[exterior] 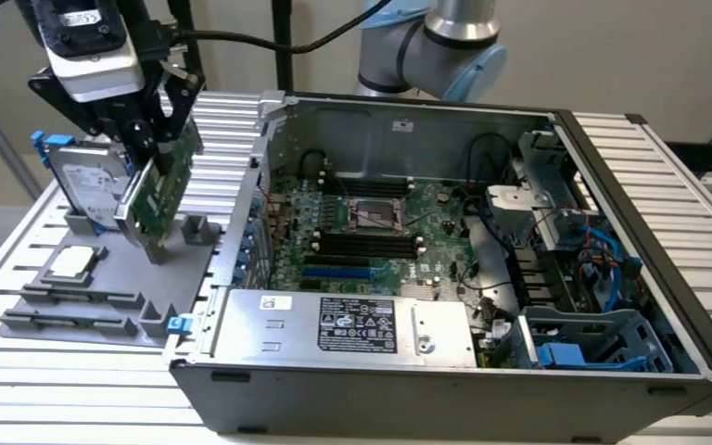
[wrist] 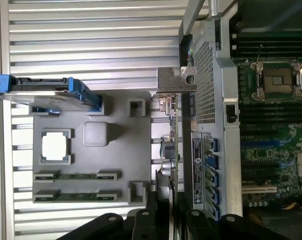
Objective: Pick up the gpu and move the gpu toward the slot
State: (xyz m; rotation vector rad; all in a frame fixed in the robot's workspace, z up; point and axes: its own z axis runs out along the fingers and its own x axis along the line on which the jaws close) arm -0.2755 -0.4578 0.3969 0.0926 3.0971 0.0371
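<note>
Exterior view: in the upper left of the frame the gripper (exterior: 146, 139) is clenched on the top edge of the gpu (exterior: 158, 199), which hangs upright, seemingly just clear of the grey tray (exterior: 34, 320) and beside the open case (exterior: 480, 371). Judged so, pickup is done; the travel to the slot remains. One gpu, one hard drive (exterior: 84, 185), one chip (exterior: 71, 261).

Wrist view: the gpu (wrist: 172, 150) shows edge-on, its bracket (wrist: 173, 82) uppermost, the fingers (wrist: 151, 220) pinching it. The tray (wrist: 115, 165) holds one drive (wrist: 45, 95), one chip (wrist: 56, 146) and two memory sticks (wrist: 75, 175).

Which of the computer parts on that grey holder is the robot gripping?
The gpu, the green card standing on edge between the gripper fingers; the hard drive and processor chip sit untouched.
</note>
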